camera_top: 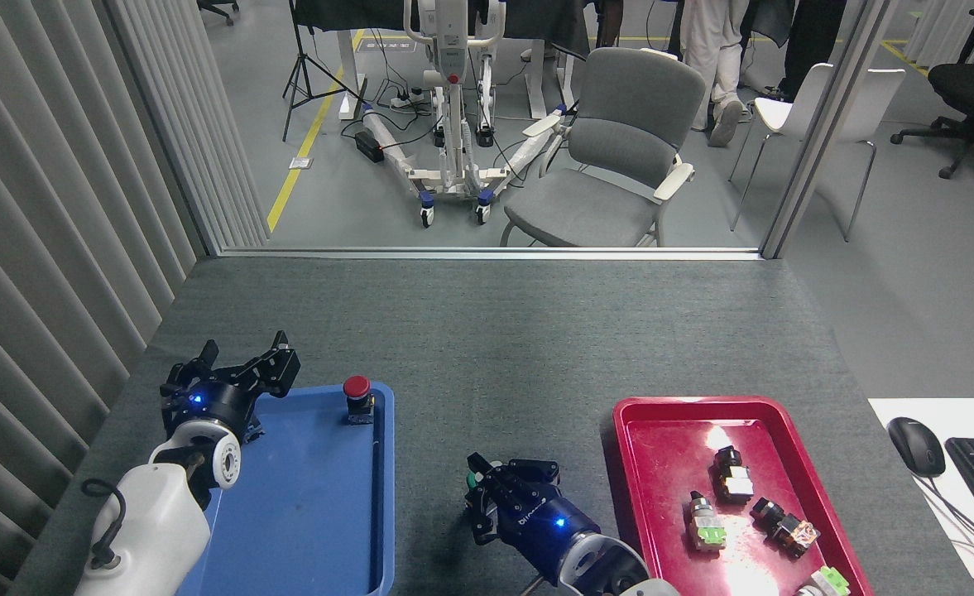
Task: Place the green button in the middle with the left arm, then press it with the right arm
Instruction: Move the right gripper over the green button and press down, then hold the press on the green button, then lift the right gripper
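While the right gripper (487, 488) covers the green button (472, 480) — jaws unreadable — the left gripper (234, 372) hangs spread wide over the blue tray (321, 513).

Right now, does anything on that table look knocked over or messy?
In the red tray the small switch parts lie tipped on their sides, scattered. The red button stands upright in the blue tray. The right claw covers the green button.

Green button (472, 480) is sitting on bare grey desk (487, 348) between the trays, mostly hidden, only a green sliver showing.
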